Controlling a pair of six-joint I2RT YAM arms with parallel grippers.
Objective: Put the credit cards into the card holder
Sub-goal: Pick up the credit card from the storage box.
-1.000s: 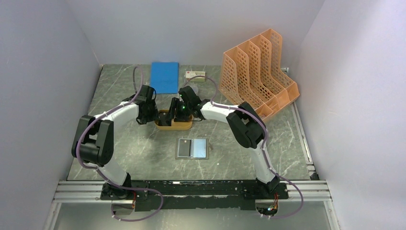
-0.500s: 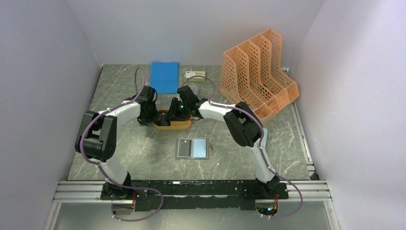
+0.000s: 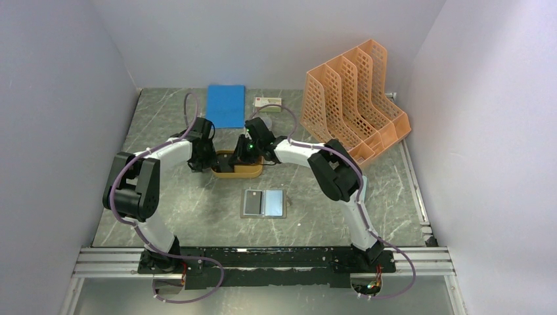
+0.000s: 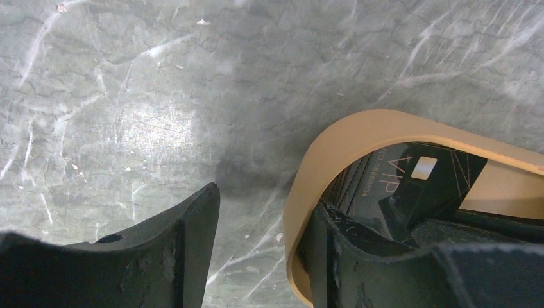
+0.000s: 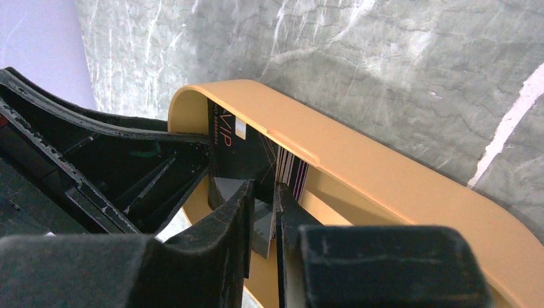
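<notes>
Grey marble counter (image 3: 197, 216), open around card holder (image 3: 253, 203). In orange tray (image 5: 385, 186): right fingers (image 5: 218, 237) narrow, pinching upright credit card (image 5: 290, 174) beside rim; left fingers (image 4: 186, 256) wide, straddling tray wall.

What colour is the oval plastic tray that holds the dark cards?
The oval plastic tray is orange-tan; the right wrist view shows it best.

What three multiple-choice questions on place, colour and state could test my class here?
1. The card holder lies: A on the table, near side of the tray; B inside the tray; C held in the air.
2. The tray is: A green; B orange; C white.
3. The left gripper is: A shut, empty; B shut on the card holder; C open, astride the tray's rim.
Key: A, the top view shows it flat on the table; B, every view shows orange; C, the rim stands in its wide gap.
</notes>
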